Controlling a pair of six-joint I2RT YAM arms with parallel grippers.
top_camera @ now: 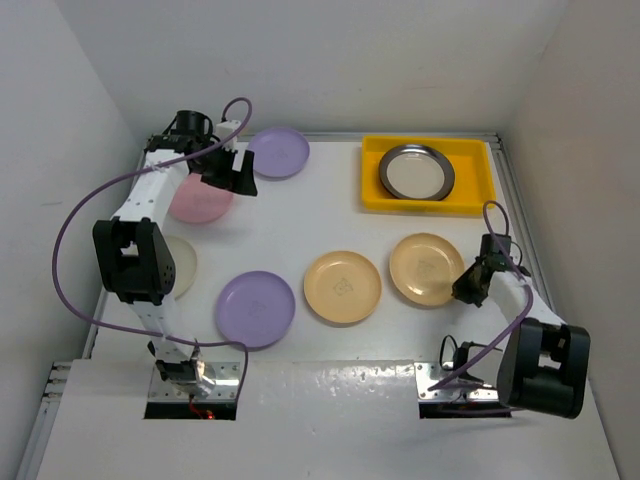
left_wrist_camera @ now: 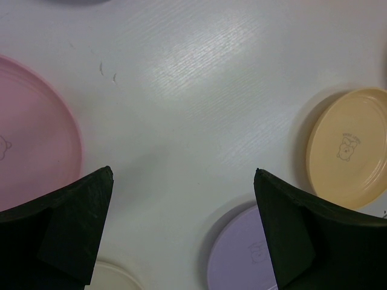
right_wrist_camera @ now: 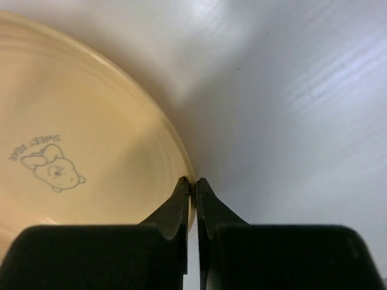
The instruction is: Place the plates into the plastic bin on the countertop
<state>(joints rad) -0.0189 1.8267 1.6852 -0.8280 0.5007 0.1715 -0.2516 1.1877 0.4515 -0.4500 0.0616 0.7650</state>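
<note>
Top view: right gripper [top_camera: 468, 285] pinches the tan plate [top_camera: 427, 268] at its near rim; plastic bin [top_camera: 475, 185] lies well beyond it.
Left wrist: left gripper [left_wrist_camera: 182, 174] released, empty.
Right wrist: fingers [right_wrist_camera: 175, 211] clenched on the rim.
Judged: grasp made; next, lift and carry to the bin.

You see three plain white walls boxing in the scene: a back wall [top_camera: 320, 60], a left wall [top_camera: 45, 150] and a right wall [top_camera: 595, 150], meeting at the two far corners. Nearest you runs a white front ledge [top_camera: 330, 425], its paint glossy and patchy.
</note>
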